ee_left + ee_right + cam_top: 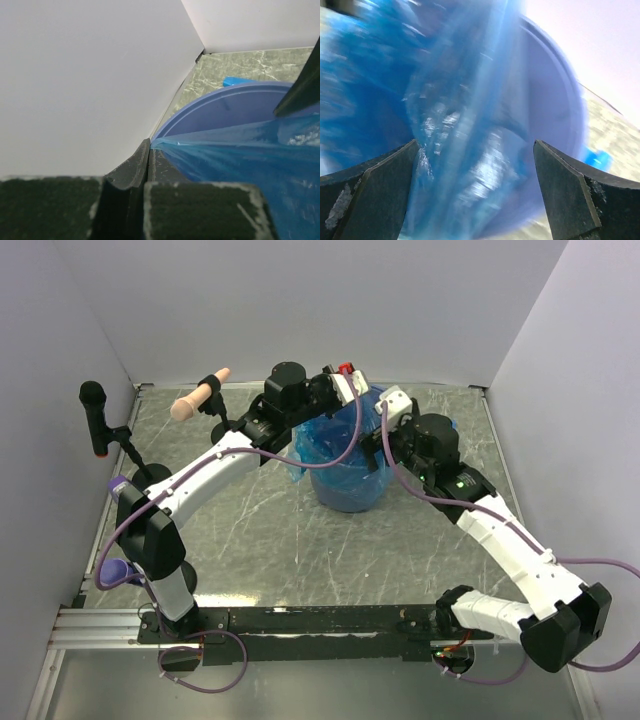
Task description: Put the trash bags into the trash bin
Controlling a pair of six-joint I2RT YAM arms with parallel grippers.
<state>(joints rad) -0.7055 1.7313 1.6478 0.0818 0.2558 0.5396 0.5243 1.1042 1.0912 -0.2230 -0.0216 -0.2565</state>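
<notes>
We pinch one thin translucent blue film trash bag (240,150) shut in our left gripper (149,150), over the single round blue plastic trash bin (220,107). Our right gripper (475,147) gapes astride the film. A second bag, a small blue packet (239,80), lies just beyond the bin.

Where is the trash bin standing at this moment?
In the top view, the trash bin stands at the far middle of the table, with a trash bag draped over its left rim.

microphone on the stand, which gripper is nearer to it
Left. The left gripper is shut on the trash bag at the far-left rim of the trash bin, toward the microphone; the right gripper hangs open at the bin's right side, farther off.
</notes>
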